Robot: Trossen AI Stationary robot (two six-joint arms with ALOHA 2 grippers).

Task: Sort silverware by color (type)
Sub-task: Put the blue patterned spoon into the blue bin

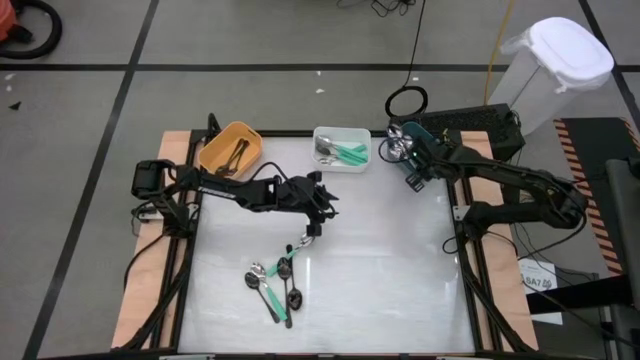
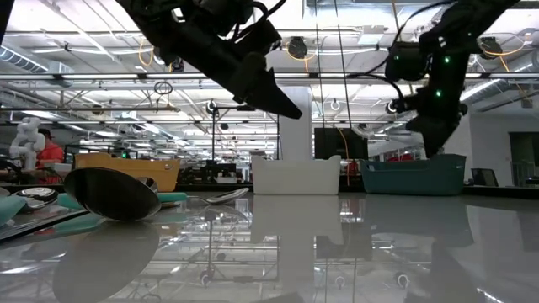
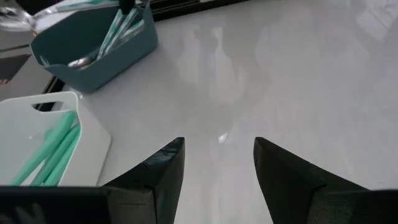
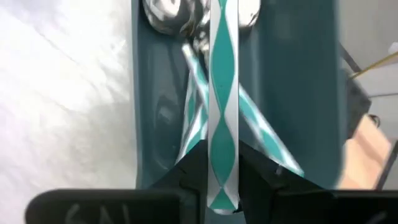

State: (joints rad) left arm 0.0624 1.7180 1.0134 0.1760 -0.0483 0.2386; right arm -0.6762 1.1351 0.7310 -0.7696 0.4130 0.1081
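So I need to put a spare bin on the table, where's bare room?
The right half of the table is bare, from the spoon cluster across to the right edge, below the teal bin. The back edge is crowded: orange bin, white bin, teal bin. The left gripper hangs mid-table.

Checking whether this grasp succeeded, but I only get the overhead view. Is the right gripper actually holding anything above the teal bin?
Observer: Yes. The right gripper is clamped on a spoon with a teal-and-silver patterned handle, above the teal bin.
Operator: Anything in that bin already?
Observer: Matching spoons lie inside it.
Operator: And the left arm?
Observer: The left gripper is open and empty, over bare table.
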